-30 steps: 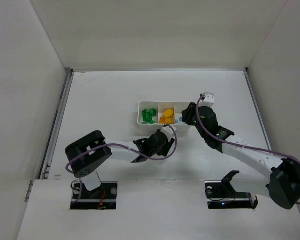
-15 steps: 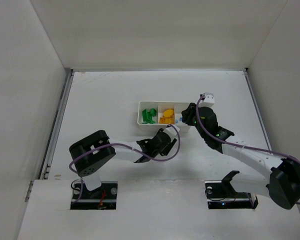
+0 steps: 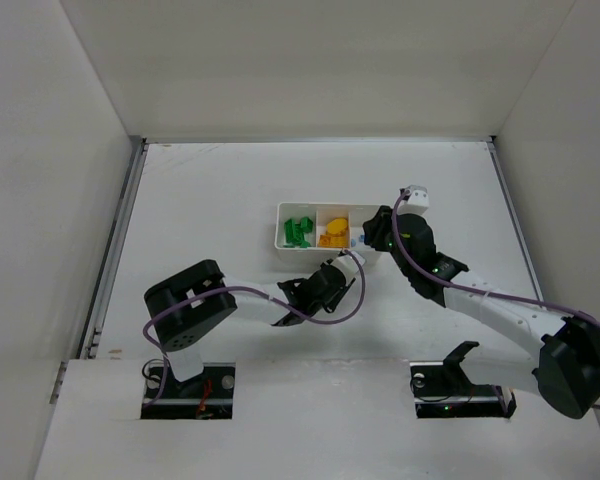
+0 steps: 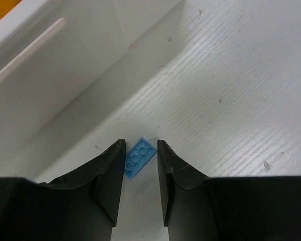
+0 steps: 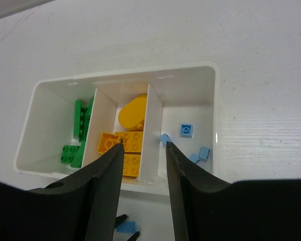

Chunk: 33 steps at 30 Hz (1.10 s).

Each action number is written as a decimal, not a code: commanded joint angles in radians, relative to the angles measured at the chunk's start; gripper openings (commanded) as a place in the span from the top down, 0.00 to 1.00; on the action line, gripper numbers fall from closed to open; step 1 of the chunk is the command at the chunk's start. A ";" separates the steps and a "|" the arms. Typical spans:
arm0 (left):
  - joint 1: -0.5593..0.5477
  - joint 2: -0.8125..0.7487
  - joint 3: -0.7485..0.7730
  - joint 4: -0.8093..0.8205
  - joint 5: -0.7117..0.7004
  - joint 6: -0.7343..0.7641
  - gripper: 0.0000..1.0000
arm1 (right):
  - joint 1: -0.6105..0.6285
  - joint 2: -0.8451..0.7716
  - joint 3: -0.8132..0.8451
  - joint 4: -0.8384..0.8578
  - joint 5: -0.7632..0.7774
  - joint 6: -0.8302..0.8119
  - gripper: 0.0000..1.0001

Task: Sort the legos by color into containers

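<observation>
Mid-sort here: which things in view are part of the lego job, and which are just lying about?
Job: white tray; green bricks; yellow bricks; light blue bricks; loose blue brick on the table; left gripper; right gripper.
Just there: purple cables; enclosure walls.

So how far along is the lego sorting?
Done: green bricks, yellow-orange bricks and small light blue bricks sit in separate compartments of the white plastic tray. Under way: the left gripper's open fingers are around one loose light blue brick on the table beside it. Remaining: dropping that in.
</observation>
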 commanded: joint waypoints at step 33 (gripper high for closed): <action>0.010 -0.330 -0.047 -0.140 0.002 -0.121 0.84 | 0.002 -0.107 -0.048 0.082 0.010 0.010 0.55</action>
